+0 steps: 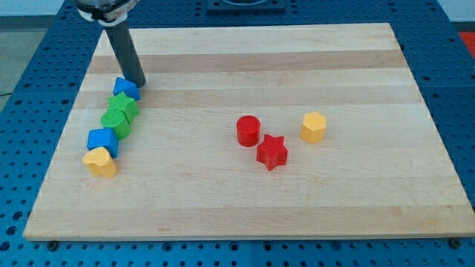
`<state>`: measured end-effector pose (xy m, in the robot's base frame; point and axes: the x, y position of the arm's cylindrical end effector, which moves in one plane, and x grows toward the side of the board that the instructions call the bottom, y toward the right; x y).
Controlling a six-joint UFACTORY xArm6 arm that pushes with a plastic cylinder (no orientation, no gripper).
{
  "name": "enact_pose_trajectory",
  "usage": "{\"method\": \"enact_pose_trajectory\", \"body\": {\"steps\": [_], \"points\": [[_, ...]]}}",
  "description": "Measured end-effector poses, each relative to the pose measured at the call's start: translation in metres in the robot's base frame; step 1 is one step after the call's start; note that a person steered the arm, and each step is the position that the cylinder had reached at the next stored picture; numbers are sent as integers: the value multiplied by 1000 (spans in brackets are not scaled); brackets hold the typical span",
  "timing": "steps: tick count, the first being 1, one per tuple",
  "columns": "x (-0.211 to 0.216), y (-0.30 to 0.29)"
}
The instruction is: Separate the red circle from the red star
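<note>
The red circle [248, 130] sits near the board's middle. The red star [272, 152] lies just below and to its right, touching or nearly touching it. My tip [139, 84] is far off at the view's upper left, right beside the top blue block [126, 89] and to its right. The rod slants up to the view's top left.
A yellow hexagon block [314, 127] stands right of the red circle. At the left, a line of blocks runs down: blue block, green star [123, 105], green block [116, 122], blue block [102, 140], yellow heart [99, 162]. The wooden board [297, 215] lies on a blue perforated table.
</note>
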<state>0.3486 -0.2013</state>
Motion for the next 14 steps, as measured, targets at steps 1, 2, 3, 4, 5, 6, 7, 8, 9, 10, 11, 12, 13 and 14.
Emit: {"method": "enact_pose_trajectory", "body": {"steps": [1, 2, 3, 4, 5, 6, 7, 8, 9, 10, 11, 12, 13, 14], "points": [[2, -3], [2, -3], [-5, 46], [53, 85], [115, 86], [154, 118], [153, 182], [136, 220], [112, 211], [80, 211], [54, 222], [46, 249], [29, 266], [13, 253]]}}
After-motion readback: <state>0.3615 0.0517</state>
